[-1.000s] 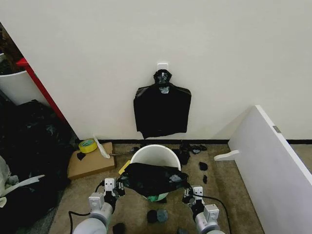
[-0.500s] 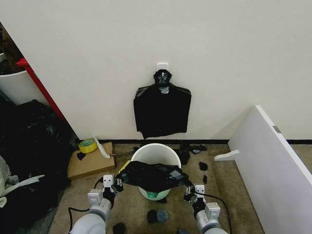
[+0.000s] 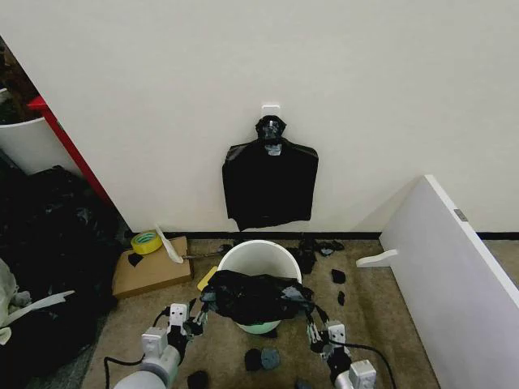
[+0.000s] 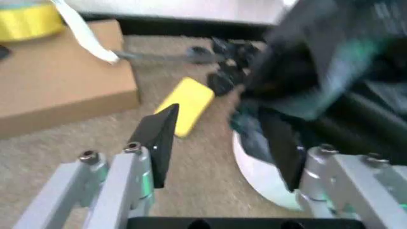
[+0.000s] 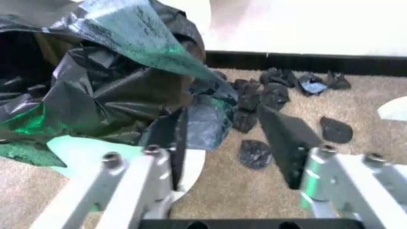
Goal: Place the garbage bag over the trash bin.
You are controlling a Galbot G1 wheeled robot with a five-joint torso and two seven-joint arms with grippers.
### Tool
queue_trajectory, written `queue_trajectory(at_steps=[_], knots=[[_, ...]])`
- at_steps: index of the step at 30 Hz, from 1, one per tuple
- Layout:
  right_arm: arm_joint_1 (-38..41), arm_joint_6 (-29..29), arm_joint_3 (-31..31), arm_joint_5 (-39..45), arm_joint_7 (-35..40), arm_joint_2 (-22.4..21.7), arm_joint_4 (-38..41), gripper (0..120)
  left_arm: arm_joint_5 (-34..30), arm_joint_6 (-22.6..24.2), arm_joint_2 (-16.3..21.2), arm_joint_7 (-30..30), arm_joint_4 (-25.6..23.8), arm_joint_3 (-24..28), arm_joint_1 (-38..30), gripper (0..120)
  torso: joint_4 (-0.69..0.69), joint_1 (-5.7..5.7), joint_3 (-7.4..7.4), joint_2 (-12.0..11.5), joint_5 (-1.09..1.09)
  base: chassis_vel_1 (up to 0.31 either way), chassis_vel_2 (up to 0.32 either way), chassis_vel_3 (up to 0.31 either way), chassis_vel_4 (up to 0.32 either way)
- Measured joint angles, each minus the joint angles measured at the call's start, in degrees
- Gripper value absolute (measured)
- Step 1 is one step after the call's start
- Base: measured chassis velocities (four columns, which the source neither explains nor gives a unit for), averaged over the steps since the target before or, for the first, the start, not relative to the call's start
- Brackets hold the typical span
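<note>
The left gripper [image 4: 219, 143] has its fingers [image 4: 161, 138] spread wide with nothing between them; one dark pad sits just beside the bag's edge, the other over bare carpet. The right gripper [image 5: 232, 143] is likewise spread wide and empty, one finger [image 5: 180, 138] against the hanging plastic, the other clear of it.

In the head view the left gripper [image 3: 193, 318] and right gripper [image 3: 311, 324] flank the bin [image 3: 258, 259], low at either side. The bag [image 3: 255, 295] lies bunched over the bin's near rim, leaving the far rim bare and white.

Around it: a cardboard box [image 3: 150, 266] with yellow tape [image 3: 145, 241], black scraps [image 3: 261, 358] on the carpet, a black bundle [image 3: 270, 180] hung on the wall, and a white board [image 3: 450, 271] leaning at the right.

The left wrist view shows a yellow block [image 4: 186, 105] on the carpet by the bin. The right wrist view shows more scraps [image 5: 279, 86] along the baseboard.
</note>
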Motion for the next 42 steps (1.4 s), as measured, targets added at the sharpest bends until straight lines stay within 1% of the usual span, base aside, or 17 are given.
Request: queue_trajectory(at_steps=[3,4,7,8,12,18,19,20,21,24,27,30,31,32,33,36,42], knots=[[-1.2,1.1,0.6,-0.1,-0.4,-0.3,0.5,55,-0.2,-1.0,-0.1,0.0,-0.9,-1.9,1.2,68,0.00,0.00,0.00,0.0,0.00,0.000,0.000,0.000,0.000],[-2.9,3.0,1.8,-0.3,-1.0,-0.6,1.8,67,1.7,-3.9,-0.6,0.1,-1.8,-3.6,3.3,80,0.00,0.00,0.00,0.0,0.00,0.000,0.000,0.000,0.000],[-4.8,4.5,3.4,0.2,-2.0,-1.6,4.5,80,5.9,-7.9,-2.1,0.9,-2.8,-5.1,6.1,93,-0.01,0.00,0.00,0.0,0.01,0.000,0.000,0.000,0.000],[-4.8,4.5,3.4,0.2,-2.0,-1.6,4.5,80,5.9,-7.9,-2.1,0.9,-2.8,-5.1,6.1,93,-0.01,0.00,0.00,0.0,0.01,0.000,0.000,0.000,0.000],[-5.3,4.4,5.8,2.4,-5.1,-5.2,9.6,96,12.4,-13.6,-4.2,2.6,-3.4,-6.4,9.8,99,0.00,0.00,0.00,0.0,0.01,0.000,0.000,0.000,0.000],[1.4,-4.4,7.0,8.3,-12.6,-12.5,13.1,100,18.7,-20.9,-7.6,4.2,-3.5,-8.2,12.2,100,0.00,0.00,0.00,0.0,0.00,0.000,0.000,0.000,0.000],[4.2,-6.3,7.0,9.8,-13.6,-14.1,12.8,100,19.8,-21.9,-8.6,4.5,-3.6,-8.7,12.6,100,-0.01,0.00,0.00,0.0,0.02,0.000,0.000,0.000,0.000],[6.7,-7.9,6.8,11.3,-14.3,-15.5,12.1,100,20.8,-22.8,-9.7,4.9,-4.0,-9.2,13.0,100,0.04,0.00,0.00,0.0,0.01,0.000,0.000,0.000,0.000],[9.5,-9.7,6.3,13.7,-15.1,-17.2,10.8,100,21.7,-23.6,-10.9,5.3,-4.3,-9.9,13.5,100,0.01,0.00,0.00,0.0,0.02,0.000,0.000,0.000,0.000],[12.9,-11.6,5.5,16.5,-16.3,-19.4,9.0,100,23.1,-24.9,-12.7,5.9,-4.7,-11.3,14.3,100,0.01,0.00,0.01,0.0,0.03,0.000,0.000,0.000,0.000],[21.4,-15.8,1.6,22.8,-18.9,-23.7,4.7,100,26.5,-27.9,-15.7,7.1,-5.0,-13.4,16.3,100,-0.02,0.00,0.01,0.0,0.00,0.000,0.000,0.000,0.000],[31.9,-19.4,-5.7,27.9,-19.4,-25.9,-0.4,100,28.4,-29.8,-18.0,9.2,-5.2,-14.7,18.3,100,0.00,0.00,0.02,0.0,0.03,0.000,0.000,0.000,0.000],[35.2,-20.2,-7.8,29.0,-19.6,-26.1,-2.2,100,28.8,-30.1,-18.6,9.8,-5.3,-14.9,18.6,100,0.04,0.00,0.01,0.0,0.02,0.000,0.000,0.000,0.000],[35.2,-20.2,-7.8,29.0,-19.6,-26.1,-2.2,100,28.8,-30.1,-18.6,9.8,-5.3,-14.9,18.6,100,0.04,0.00,0.01,0.0,0.02,0.000,0.000,0.000,0.000],[39.2,-20.9,-11.1,29.6,-20.2,-26.2,-4.9,100,29.8,-30.8,-19.5,10.6,-5.7,-15.2,19.2,100,0.02,0.01,0.01,0.0,-0.05,0.000,0.000,0.000,0.000],[46.5,-22.3,-17.7,29.8,-22.2,-25.4,-9.7,100,31.0,-32.0,-20.4,12.1,-7.6,-15.2,21.0,100,-0.02,0.01,0.01,0.0,0.03,0.000,0.000,0.000,0.000],[59.8,-22.4,-29.8,27.3,-24.7,-23.7,-19.0,100,31.9,-32.9,-20.9,13.2,-9.7,-13.7,23.3,100,0.01,0.01,0.02,0.0,0.00,0.000,0.000,0.000,0.000]])
